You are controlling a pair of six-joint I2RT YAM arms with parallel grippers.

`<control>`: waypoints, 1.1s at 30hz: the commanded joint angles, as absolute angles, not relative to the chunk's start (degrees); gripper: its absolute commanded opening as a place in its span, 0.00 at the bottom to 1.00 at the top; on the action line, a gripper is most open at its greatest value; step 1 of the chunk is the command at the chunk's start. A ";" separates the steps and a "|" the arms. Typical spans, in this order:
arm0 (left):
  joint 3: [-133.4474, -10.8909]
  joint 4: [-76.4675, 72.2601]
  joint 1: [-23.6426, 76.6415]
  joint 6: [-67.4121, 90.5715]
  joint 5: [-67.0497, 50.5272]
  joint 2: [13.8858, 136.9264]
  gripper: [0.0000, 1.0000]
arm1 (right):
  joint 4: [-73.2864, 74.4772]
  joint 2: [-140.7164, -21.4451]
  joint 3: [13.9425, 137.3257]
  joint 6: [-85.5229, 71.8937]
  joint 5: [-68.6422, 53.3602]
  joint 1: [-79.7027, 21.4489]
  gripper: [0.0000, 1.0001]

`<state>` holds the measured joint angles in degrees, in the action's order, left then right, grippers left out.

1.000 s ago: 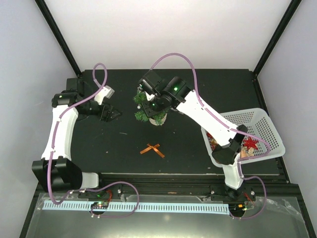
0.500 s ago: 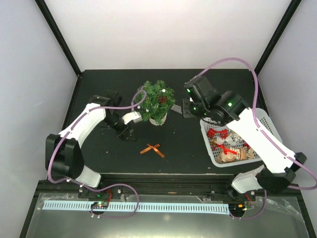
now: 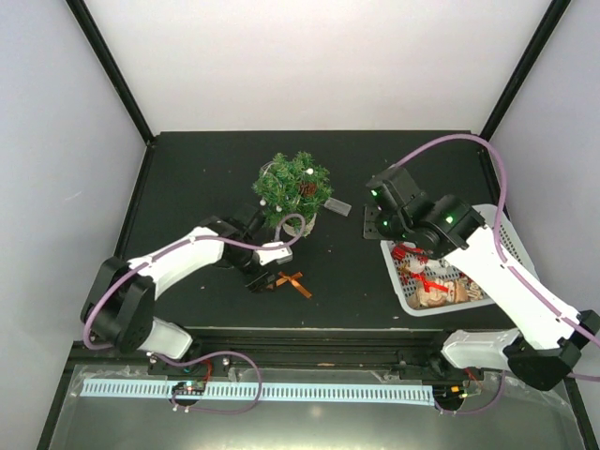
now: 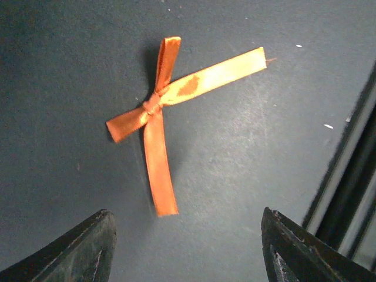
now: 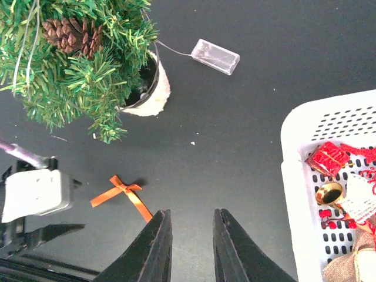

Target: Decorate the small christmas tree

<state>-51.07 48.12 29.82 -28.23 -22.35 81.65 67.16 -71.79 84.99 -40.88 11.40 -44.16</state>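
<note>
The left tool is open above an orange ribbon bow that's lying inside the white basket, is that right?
Not quite. The orange ribbon bow lies on the bare black table, not inside the white basket. The left wrist view shows it flat on the table, with the left tool open above it.

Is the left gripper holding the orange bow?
No, the orange bow lies flat on the table, ahead of the open left gripper.

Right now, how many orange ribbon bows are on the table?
1. The orange bow lies flat on the table, in front of the small christmas tree, just ahead of the left gripper, whose jaws are open. More could be hidden in the white basket.
</note>
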 commanded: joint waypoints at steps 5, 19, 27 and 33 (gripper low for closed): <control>-50.74 35.64 36.04 -24.45 -12.87 87.29 0.65 | 66.55 -67.56 81.66 -44.73 11.93 -43.77 0.23; -51.41 31.67 40.71 -24.09 -9.95 94.60 0.51 | 69.25 -64.79 79.94 -45.86 12.81 -43.64 0.23; -51.68 31.29 40.96 -24.24 -7.63 96.67 0.32 | 69.89 -63.81 79.55 -46.18 13.19 -43.57 0.23; -51.35 31.61 40.97 -24.60 -6.72 96.19 0.17 | 69.20 -63.70 78.97 -46.18 12.83 -43.58 0.23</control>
<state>-51.24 31.44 40.58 -24.49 -8.21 94.89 69.43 -64.47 79.83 -45.36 11.68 -43.88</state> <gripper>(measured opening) 0.209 0.231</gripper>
